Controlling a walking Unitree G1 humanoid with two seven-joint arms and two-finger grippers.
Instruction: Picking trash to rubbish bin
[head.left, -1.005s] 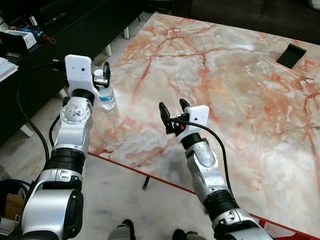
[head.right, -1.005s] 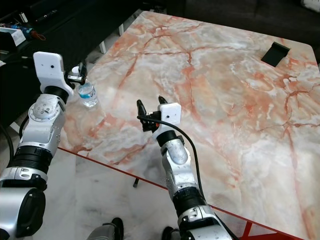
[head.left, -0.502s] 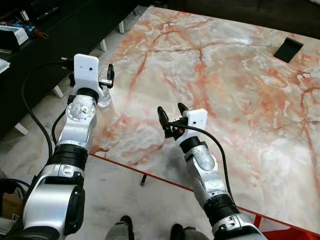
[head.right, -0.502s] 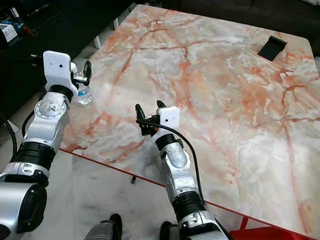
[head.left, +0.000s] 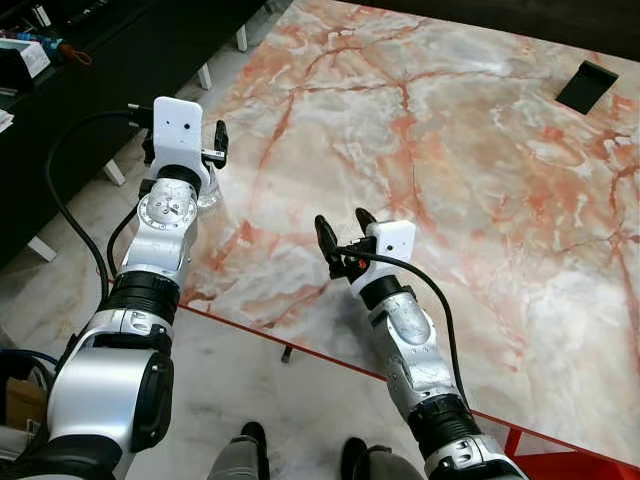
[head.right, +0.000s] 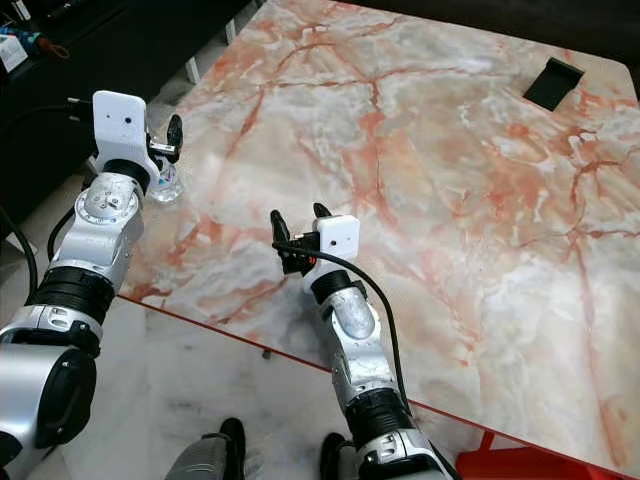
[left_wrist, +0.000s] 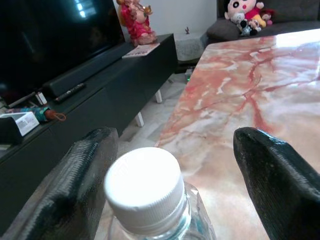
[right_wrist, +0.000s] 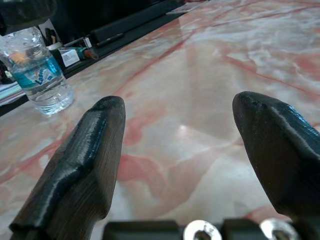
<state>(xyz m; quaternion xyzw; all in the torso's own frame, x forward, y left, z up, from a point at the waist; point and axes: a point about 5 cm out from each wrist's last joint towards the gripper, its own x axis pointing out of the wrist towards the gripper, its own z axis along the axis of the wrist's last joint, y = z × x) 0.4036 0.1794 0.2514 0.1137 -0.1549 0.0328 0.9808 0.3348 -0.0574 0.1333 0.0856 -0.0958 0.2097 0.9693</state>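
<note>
One plastic water bottle (head.right: 167, 184) stands upright on the marble table (head.right: 480, 200), long axis vertical, white cap (left_wrist: 144, 183) up, at the table's near-left edge, in the left of the frame; two grippers are in view; the left gripper (left_wrist: 175, 180) sits around the bottle's top, fingers (left_wrist: 272, 175) spread either side of the cap with a gap, not pinching; the right gripper (head.left: 340, 232) hovers over the table at frame centre, fingers spread on nothing; one black object (head.left: 587, 86) lies at the upper right.
</note>
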